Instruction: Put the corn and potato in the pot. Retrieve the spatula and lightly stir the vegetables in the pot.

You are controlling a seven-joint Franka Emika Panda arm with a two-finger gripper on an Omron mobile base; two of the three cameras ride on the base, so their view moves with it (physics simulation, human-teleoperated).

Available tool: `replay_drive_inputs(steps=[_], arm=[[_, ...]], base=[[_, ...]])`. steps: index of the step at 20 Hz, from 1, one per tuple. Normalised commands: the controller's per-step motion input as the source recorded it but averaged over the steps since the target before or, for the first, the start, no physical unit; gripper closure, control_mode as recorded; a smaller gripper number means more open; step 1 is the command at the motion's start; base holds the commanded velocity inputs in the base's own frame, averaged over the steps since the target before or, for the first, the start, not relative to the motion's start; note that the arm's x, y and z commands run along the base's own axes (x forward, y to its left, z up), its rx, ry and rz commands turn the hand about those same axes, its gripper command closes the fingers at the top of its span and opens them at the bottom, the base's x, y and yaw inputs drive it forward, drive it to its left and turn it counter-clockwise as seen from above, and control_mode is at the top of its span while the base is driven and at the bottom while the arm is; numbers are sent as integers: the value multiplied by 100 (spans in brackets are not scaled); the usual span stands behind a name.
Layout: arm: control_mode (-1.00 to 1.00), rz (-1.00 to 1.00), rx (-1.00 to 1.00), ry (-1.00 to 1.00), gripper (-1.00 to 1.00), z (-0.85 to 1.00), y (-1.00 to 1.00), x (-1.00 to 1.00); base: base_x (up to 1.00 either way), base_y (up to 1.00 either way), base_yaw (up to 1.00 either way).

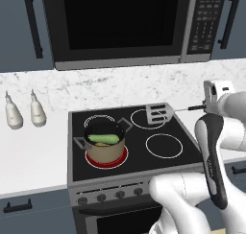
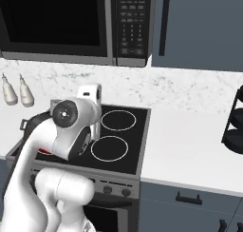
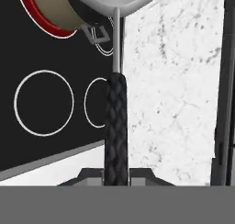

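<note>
- Okay, pincer (image 3: 116,175) clamped tight on the spatula's (image 1: 162,113) dark textured handle end; I've got it held above the rear burner, head tilted.
- Corn (image 1: 103,138) sits in the pot (image 1: 104,146) on the red burner; can't make out the potato.
- Spatula looks light and stiff; long lever, so I'd expect the head to wobble.
</note>
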Motion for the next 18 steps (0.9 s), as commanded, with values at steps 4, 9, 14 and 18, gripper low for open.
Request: replay_drive_inputs(steps=[4,9,14,18], arm=[[-100,78,-8,-23,100,51,36,2],[-100,75,-19,-26,100,22,33,8],[-100,21,-24,-36,100,0,55,15],[-100,0,-11,-14,100,0,22,2]], base=[[0,0,0],[0,0,0],[0,0,0],[0,0,0]])
